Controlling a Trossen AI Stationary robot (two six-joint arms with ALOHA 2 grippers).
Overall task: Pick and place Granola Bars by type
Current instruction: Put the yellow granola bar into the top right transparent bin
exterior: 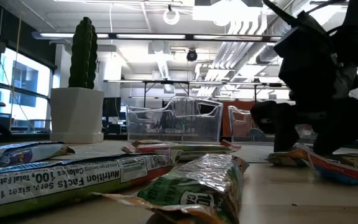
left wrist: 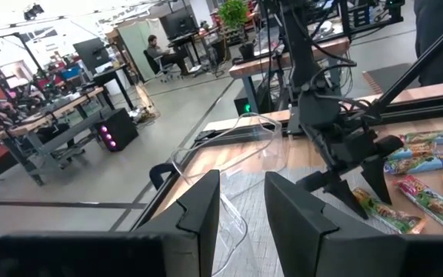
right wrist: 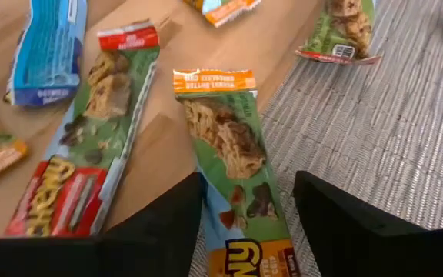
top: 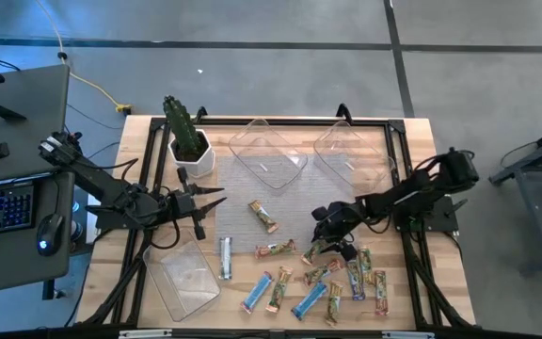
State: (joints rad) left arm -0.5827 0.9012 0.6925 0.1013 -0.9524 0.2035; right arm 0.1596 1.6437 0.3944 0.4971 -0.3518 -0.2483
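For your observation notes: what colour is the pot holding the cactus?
White; the pot shows best in the low view.

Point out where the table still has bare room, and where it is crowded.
Free: the grey mat between the two clear trays and the bars, and the wood right of the cactus pot. Crowded: the near right, where granola bars cluster under the right gripper.

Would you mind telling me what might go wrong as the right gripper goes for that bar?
1. The right gripper straddles a green, orange-ended granola bar lying partly off the grey mat; closing there may pinch only the glossy wrapper, which could slip.
2. Another green bar lies close beside it on the wood, so one of the gripper's fingers may nudge it.
3. The left gripper waits open near the potted cactus, well clear.
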